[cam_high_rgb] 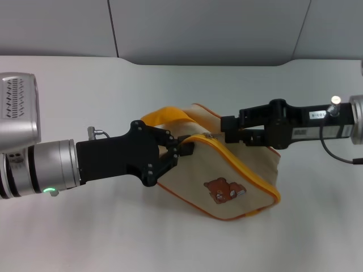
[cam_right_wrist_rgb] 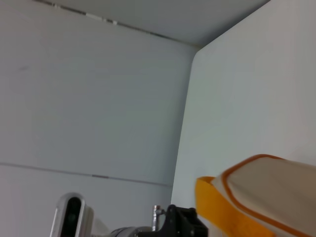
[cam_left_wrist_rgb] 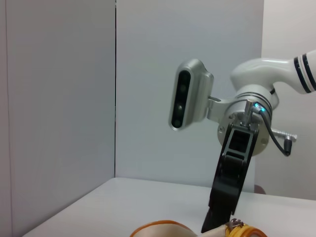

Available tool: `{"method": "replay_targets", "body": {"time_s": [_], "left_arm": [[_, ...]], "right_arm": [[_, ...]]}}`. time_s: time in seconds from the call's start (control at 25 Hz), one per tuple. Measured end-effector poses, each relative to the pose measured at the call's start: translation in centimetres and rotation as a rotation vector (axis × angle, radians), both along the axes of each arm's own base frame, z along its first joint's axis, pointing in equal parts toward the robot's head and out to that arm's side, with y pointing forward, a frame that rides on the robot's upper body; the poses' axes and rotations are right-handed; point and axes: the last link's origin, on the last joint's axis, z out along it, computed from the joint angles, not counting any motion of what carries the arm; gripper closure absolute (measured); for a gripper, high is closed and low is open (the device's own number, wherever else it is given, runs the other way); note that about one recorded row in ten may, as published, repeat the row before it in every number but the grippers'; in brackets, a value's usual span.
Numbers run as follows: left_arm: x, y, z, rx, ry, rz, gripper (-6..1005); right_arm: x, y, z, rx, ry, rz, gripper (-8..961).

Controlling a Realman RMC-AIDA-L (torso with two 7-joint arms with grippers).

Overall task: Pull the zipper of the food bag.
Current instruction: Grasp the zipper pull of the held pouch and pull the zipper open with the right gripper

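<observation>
The food bag (cam_high_rgb: pixel 238 170) lies tilted on the white table (cam_high_rgb: pixel 85 85), with its bear picture (cam_high_rgb: pixel 223 190) facing up. Its orange zipper (cam_high_rgb: pixel 252 173) runs around the front panel. The small silver pull tab (cam_high_rgb: pixel 211 136) is at the top edge. My left gripper (cam_high_rgb: pixel 182 146) is shut on the bag's top left corner, beside the orange loop handle (cam_high_rgb: pixel 164 117). My right gripper (cam_high_rgb: pixel 223 135) reaches in from the right and is part open at the pull tab. The left wrist view shows the right gripper (cam_left_wrist_rgb: pixel 213 224) pointing down onto the bag, with the tab (cam_left_wrist_rgb: pixel 233 225) at its tip.
Grey wall panels (cam_high_rgb: pixel 215 28) stand behind the table's far edge. The right wrist view shows the bag's corner (cam_right_wrist_rgb: pixel 276 182), the orange handle (cam_right_wrist_rgb: pixel 217 202) and the left arm's black wrist (cam_right_wrist_rgb: pixel 182 222). Both arms meet over the table's middle.
</observation>
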Motion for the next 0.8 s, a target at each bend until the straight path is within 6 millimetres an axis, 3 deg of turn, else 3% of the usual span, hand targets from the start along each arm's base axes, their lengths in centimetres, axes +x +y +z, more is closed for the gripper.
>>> {"method": "replay_targets", "body": {"time_s": [0.24, 0.8], "left_arm": [[0.1, 0.1, 0.1, 0.005, -0.01, 0.004, 942], [0.3, 0.1, 0.0, 0.0, -0.013, 0.004, 942]], "right_arm": [[1.2, -0.8, -0.6, -0.014, 0.033, -0.068, 575], [0.9, -1.6, -1.3, 0.001, 0.148, -0.117, 576]]}}
